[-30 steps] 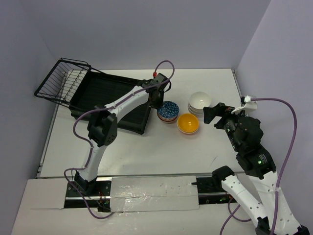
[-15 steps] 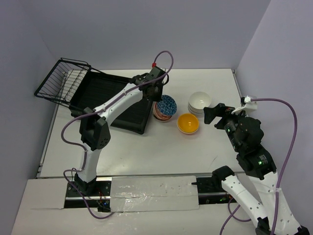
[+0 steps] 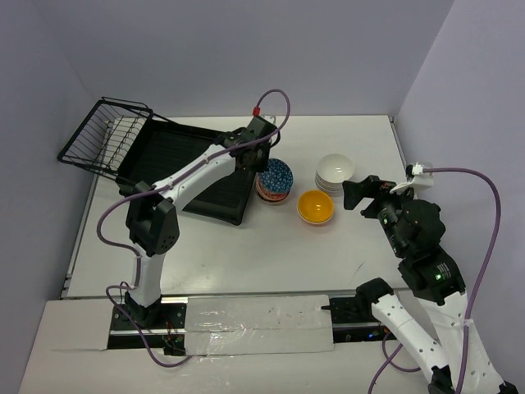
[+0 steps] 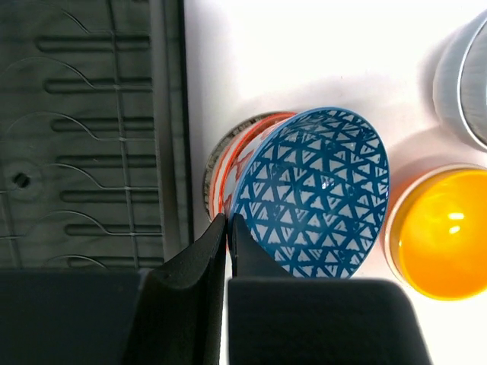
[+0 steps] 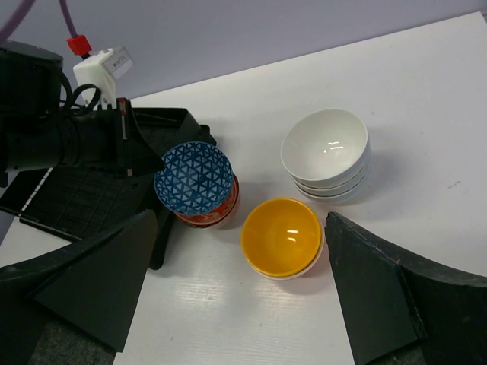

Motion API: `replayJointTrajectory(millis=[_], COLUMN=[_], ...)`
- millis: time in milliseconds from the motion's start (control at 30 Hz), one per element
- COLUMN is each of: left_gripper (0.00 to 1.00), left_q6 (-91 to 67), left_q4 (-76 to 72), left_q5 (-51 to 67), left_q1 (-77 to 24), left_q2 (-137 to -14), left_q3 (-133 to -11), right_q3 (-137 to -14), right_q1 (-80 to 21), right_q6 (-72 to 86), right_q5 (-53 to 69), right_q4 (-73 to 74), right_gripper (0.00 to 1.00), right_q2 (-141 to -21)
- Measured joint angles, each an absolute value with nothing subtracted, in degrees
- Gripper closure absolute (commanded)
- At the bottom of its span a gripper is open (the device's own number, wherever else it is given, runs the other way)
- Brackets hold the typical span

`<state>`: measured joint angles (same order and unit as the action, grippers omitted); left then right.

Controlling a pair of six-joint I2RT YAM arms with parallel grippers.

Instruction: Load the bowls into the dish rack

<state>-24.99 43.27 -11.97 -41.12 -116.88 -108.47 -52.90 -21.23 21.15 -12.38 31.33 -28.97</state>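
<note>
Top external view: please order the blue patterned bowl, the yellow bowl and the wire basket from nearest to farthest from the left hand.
1. Blue patterned bowl, held in the left hand.
2. Yellow bowl, on its right.
3. Wire basket, at the left end of the dish rack.

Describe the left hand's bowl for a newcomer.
Off the right edge of the black dish rack sits a bowl stack. Tilted above it, pinched by the left hand, is the blue triangle-lattice bowl; its neighbours are a yellow bowl and white bowls.
</note>
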Motion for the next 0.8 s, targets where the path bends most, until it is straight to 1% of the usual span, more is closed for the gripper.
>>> replayJointTrajectory(millis=[133,300,333,500,633,800], left_gripper=[1.00,1.00,1.00,1.00,1.00,1.00], left_q6=[-21.21,-12.29,-8.29,8.23,24.16,36.16], left_q4=[40.97,32.64,29.54,16.36,4.12,-3.27], left_q5=[-15.11,-20.25,-22.37,-30.00,-32.84,-29.04], left_q1=[-41.17,-41.12,-41.12,-41.08,-39.92,-34.15], left_q2=[-113.45,-102.26,-98.89,-90.15,-88.20,-88.29], left_q3=[-107.39,-103.11,-101.41,-92.58,-83.13,-76.31], right_q3=[-52.90,-52.75,-52.66,-51.16,-49.65,-49.30], right_q1=[-21.26,-21.26,-21.26,-21.26,-21.26,-21.26], right_q6=[20.80,19.70,19.53,18.52,18.33,18.39], right_q5=[-12.29,-11.14,-10.94,-8.86,-6.68,-5.10], right_q4=[31.29,30.92,30.81,29.71,28.64,27.55], right_gripper=[0.02,0.02,0.02,0.03,0.03,0.04], right_q2=[-28.27,-27.46,-27.22,-25.43,-24.03,-24.10])
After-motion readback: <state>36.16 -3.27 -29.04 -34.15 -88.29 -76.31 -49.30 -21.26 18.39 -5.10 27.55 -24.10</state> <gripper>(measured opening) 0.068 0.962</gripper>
